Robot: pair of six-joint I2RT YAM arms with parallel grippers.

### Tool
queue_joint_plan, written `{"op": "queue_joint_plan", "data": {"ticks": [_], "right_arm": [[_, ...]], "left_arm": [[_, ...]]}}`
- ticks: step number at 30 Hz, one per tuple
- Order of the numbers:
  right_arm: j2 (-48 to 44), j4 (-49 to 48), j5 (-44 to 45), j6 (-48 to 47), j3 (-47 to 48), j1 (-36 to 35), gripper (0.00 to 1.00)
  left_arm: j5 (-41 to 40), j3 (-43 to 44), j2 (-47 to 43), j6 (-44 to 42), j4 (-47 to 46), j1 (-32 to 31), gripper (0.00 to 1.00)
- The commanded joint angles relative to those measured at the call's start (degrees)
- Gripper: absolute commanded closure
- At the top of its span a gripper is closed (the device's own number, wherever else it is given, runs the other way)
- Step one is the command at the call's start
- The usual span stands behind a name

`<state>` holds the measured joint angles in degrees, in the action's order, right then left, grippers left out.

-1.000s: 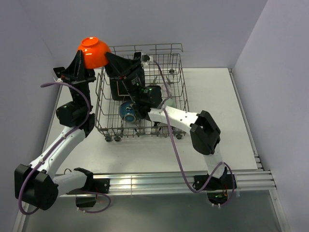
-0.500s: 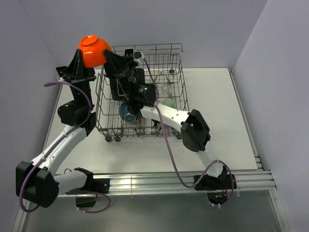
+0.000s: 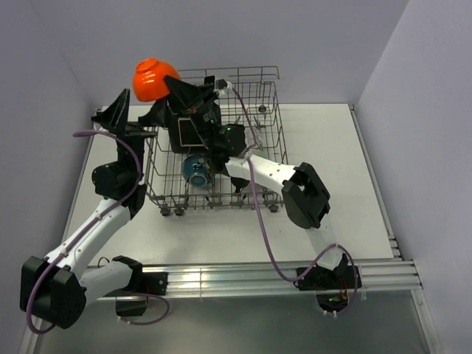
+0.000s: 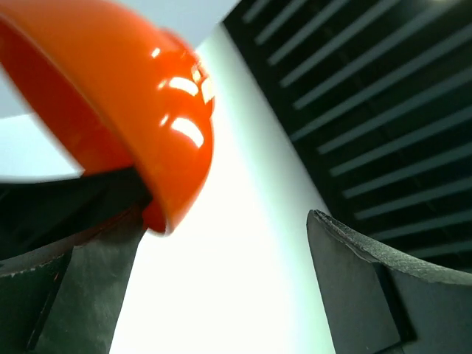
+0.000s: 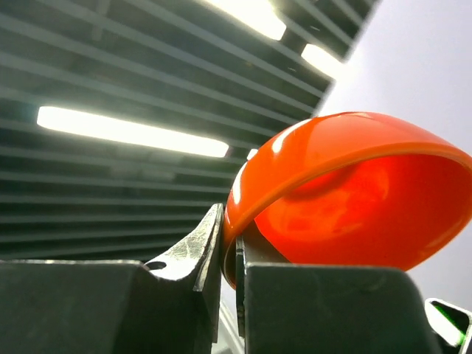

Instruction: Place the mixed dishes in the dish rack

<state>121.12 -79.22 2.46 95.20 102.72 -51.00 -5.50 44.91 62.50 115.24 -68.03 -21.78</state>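
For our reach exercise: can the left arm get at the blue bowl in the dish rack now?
Probably not: the right arm lies across the dish rack right beside the blue bowl.

1. Left gripper (image 4: 225, 236): jaws spread wide, with a free gap between its fingers. The small orange bowl (image 4: 140, 118) crowds one finger.
2. Right gripper (image 5: 230, 254): pinched on the bowl's rim, with no room between its fingers.
3. Below the right gripper: the dish rack (image 3: 254, 96), its left rows taken by the upright black square plate (image 3: 189, 133) and the blue round bowl (image 3: 196, 171).
4. Behind the right gripper: its own arm lies across the rack's middle.
5. Outboard of the left gripper: the side wall (image 3: 44, 110) stands near.
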Motion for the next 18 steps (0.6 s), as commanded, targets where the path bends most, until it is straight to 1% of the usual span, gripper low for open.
{"op": "queue_joint_plan", "data": {"ticks": [1, 2, 3, 4, 5, 6, 7, 9, 10, 12, 13, 15, 18], "right_arm": [[-7.2, -10.62, -3.76, -3.96, -3.3, 1.42, 1.0], [-8.08, -10.17, -4.65, -4.32, -4.36, 1.95, 1.0], [-8.88, -9.73, -5.18, -4.58, -6.11, 2.4, 1.0], [-10.36, -8.85, -6.05, -5.28, -6.73, 2.92, 1.0], [-11.16, -8.24, -6.58, -5.63, -7.52, 4.06, 1.0], [-12.04, -7.71, -7.29, -6.68, -9.01, 4.68, 1.0], [-13.53, -5.96, -8.16, -7.21, -9.46, 5.29, 1.0], [-15.38, -2.8, -10.79, -8.97, -10.95, 7.4, 1.0], [-17.74, 1.05, -11.24, -11.33, -11.83, 8.02, 1.0], [-19.95, 5.28, -11.77, -14.06, -14.11, 9.86, 1.0], [-21.96, 9.13, -10.56, -16.42, -15.17, 10.31, 1.0], [-23.47, 11.27, -7.4, -19.07, -18.32, 11.53, 1.0], [-24.44, 15.4, -4.58, -22.75, -20.27, 12.68, 1.0]], "left_arm": [[8.74, -4.89, -6.5, 41.56, 2.28, -0.72, 0.01], [9.71, -6.13, -7.99, 41.64, 3.42, -0.63, 0.01], [10.76, -7.36, -11.4, 41.3, 5.43, -0.63, 0.01], [12.68, -9.46, -13.44, 40.68, 10.76, -0.46, 0.01], [13.66, -10.27, -15.46, 40.33, 14.12, -0.46, 0.01], [14.28, -11.23, -19.39, 40.06, 17.28, -0.37, 0.01], [13.68, -13.24, -21.0, 40.15, 21.32, -0.19, 0.01], [13.41, -14.93, -23.99, 40.76, 22.76, 0.07, 0.01], [13.58, -15.46, -24.26, 40.94, 22.07, 0.33, 0.01], [13.93, -15.03, -24.01, 40.85, 21.54, 0.42, 0.01], [14.46, -13.89, -23.83, 40.68, 21.71, 0.42, 0.01], [16.13, -12.83, -22.69, 40.15, 22.24, 0.51, 0.01], [17.71, -10.81, -20.33, 39.54, 21.1, 0.69, 0.01]]}}
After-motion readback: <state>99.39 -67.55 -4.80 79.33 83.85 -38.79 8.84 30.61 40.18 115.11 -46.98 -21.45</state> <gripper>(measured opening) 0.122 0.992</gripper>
